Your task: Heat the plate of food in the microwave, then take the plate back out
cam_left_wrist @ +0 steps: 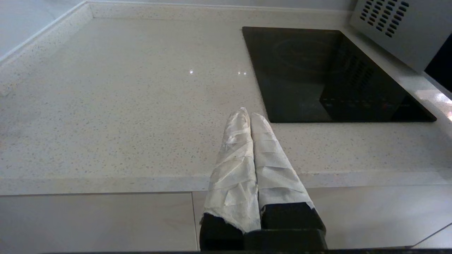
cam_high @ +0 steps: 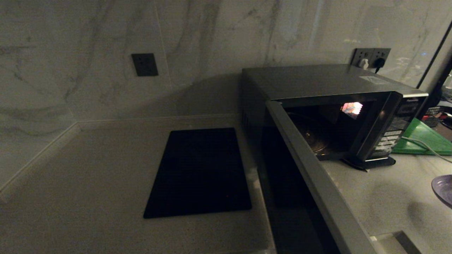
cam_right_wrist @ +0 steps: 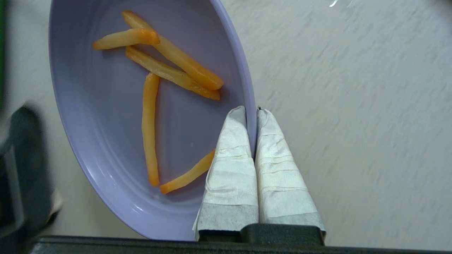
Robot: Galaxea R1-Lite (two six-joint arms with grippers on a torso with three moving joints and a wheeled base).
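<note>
The silver-grey microwave (cam_high: 328,84) stands at the right with its door (cam_high: 310,169) swung wide open toward me and its dark cavity lit inside. The lavender plate of food (cam_right_wrist: 116,116), holding several orange-yellow fries (cam_right_wrist: 150,130), is pinched at its rim by my right gripper (cam_right_wrist: 251,111), which is shut on it. Only the plate's edge (cam_high: 443,190) shows at the far right of the head view, above the counter in front of the microwave. My left gripper (cam_left_wrist: 247,114) is shut on nothing, hovering over the counter's front edge, left of the cooktop.
A flat black cooktop (cam_high: 199,173) lies in the counter left of the microwave. A green board (cam_high: 423,137) with a white cable sits right of the microwave. A marble wall with sockets (cam_high: 144,64) backs the counter. A dark object (cam_right_wrist: 21,169) is near the plate.
</note>
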